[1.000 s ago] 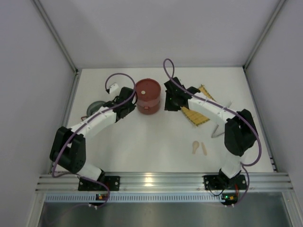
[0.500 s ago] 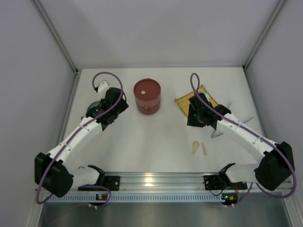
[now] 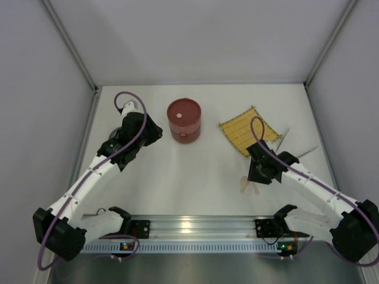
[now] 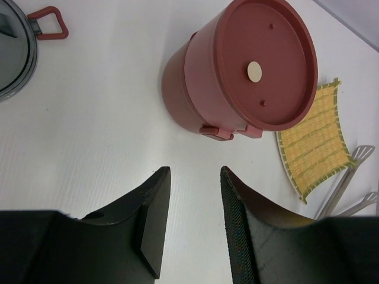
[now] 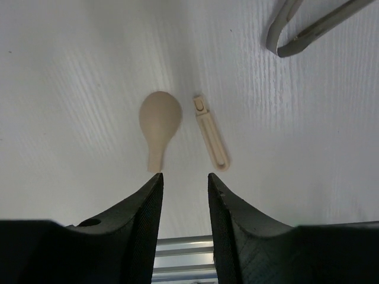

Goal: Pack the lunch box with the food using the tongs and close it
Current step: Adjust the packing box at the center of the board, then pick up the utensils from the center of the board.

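The dark-red lunch box [image 3: 183, 120] [image 4: 246, 68] stands stacked at the back centre with its flat lid on. The food is out of view. The silver-grey tongs [image 3: 285, 137] [image 5: 308, 26] lie right of the yellow mat, partly under my right arm. My left gripper [image 3: 154, 135] [image 4: 194, 173] hovers left of the lunch box, clear of it, open and empty. Nearer the front, my right gripper [image 3: 254, 176] [image 5: 185, 177] hangs open and empty just over two small beige sticks [image 5: 159, 124].
A yellow woven mat [image 3: 249, 130] [image 4: 314, 142] lies right of the lunch box. A grey round piece with a red handle [image 4: 15, 50] sits at the far left, mostly under my left arm. The aluminium rail [image 3: 189, 225] runs along the near edge.
Both grippers have drawn back from the lunch box and opened wider. The left rose. The right swung toward the near edge, uncovered the mat, and now hangs over the beige sticks.
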